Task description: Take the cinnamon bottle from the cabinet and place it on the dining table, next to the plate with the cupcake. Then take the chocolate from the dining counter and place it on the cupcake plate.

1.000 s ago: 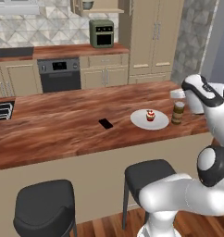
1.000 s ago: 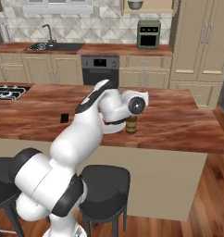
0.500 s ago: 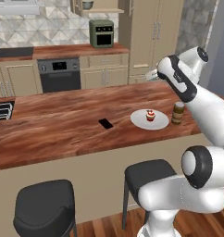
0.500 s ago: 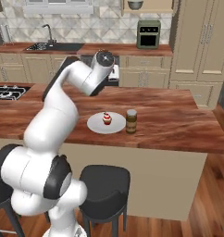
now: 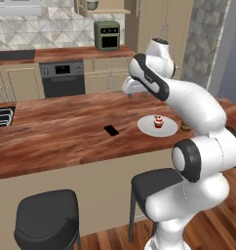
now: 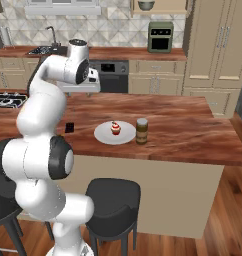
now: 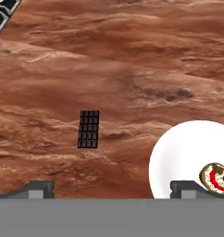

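Chocolate (image 7: 89, 129) lies bare on the dining counter (image 7: 132, 60) beside the plate (image 7: 183, 157), under the spread, empty claw (image 7: 111, 187).

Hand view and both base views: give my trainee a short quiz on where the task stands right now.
1. True or false: the cinnamon bottle stands upright on the dining table, beside the plate.
2. Where is the chocolate? A) on the plate B) on the bare tabletop, apart from the plate C) in the hand
3. Fill in: the hand hangs above the table with its jaws ____.

Key: 1. true. 2. B; in the hand view the bar lies flat on the wood, clear of the plate that carries the cupcake. 3. open, holding nothing.
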